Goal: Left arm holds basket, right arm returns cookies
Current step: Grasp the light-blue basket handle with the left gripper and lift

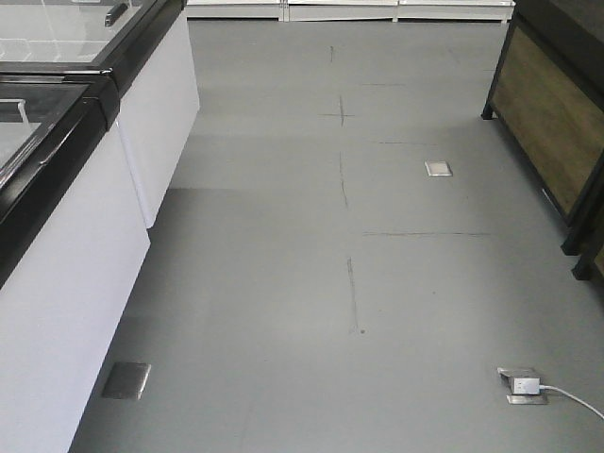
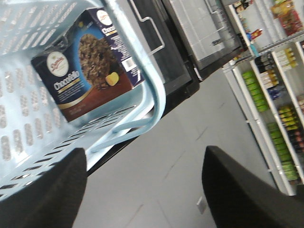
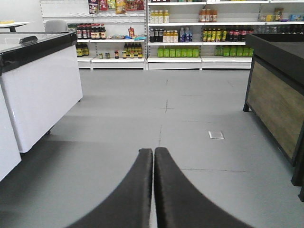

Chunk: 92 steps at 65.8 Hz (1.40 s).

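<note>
Nearest, at 6 o'clock, the right gripper (image 3: 153, 154) is pressed together on nothing, probably free for a pick not yet begun, while the left gripper (image 2: 142, 154) gapes wide, with the basket (image 2: 159, 95) at 10 o'clock seemingly presenting the cookies (image 2: 85, 71), lying inside it, for lifting out, shelves (image 2: 278, 95) beyond at 3 o'clock

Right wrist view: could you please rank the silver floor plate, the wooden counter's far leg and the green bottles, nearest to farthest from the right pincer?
From the right pincer:
1. silver floor plate, on the floor, ahead and right.
2. counter's far leg, right side, farther back.
3. green bottles, low on the back shelves.
</note>
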Motion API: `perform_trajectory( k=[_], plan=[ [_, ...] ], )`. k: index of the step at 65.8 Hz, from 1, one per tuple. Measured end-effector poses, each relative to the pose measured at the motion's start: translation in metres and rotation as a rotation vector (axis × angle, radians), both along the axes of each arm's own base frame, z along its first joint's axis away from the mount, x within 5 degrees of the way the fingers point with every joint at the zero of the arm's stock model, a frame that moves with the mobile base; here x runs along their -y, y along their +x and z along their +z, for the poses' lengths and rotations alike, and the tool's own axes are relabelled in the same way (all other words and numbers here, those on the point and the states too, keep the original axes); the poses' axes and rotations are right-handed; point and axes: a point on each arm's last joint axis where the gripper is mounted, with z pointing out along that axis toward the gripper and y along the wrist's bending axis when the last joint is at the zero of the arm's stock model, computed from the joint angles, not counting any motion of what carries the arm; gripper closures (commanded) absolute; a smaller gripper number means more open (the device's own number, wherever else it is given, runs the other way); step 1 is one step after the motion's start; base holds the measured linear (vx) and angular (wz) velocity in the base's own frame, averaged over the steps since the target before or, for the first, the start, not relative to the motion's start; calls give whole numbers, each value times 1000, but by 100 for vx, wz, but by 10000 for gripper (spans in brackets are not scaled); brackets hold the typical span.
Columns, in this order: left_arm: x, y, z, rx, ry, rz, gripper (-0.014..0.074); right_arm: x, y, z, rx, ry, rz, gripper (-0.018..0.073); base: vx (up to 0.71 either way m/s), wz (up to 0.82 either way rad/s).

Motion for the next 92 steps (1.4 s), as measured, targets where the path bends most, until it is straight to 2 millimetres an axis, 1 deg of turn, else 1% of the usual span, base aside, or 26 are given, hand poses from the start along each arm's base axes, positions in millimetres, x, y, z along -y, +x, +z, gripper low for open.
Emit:
perform_trajectory(
  k=[7,19,27,36,44,60,73,85,92],
  plan=[
    [-12,7,-3,71,-17,-22,175,0,0,0,0,0,0,568,0,0],
    [-27,21,-8,184,-40,-50,178,0,0,0,0,0,0,568,0,0],
    [-38,29,-17,208,-84,-41,178,0,0,0,0,0,0,568,0,0],
    [-49,37,-32,195,-134,-28,178,0,0,0,0,0,0,568,0,0],
    [-56,42,-40,204,-178,-16,178,0,0,0,0,0,0,568,0,0],
    [-66,50,-47,270,-244,8,178,0,0,0,0,0,0,568,0,0],
    [-76,59,-60,302,-308,16,178,0,0,0,0,0,0,568,0,0],
    [-85,65,-60,392,-336,35,181,0,0,0,0,0,0,568,0,0],
    [-93,70,-63,403,-348,37,197,0,0,0,0,0,0,568,0,0]
  ],
)
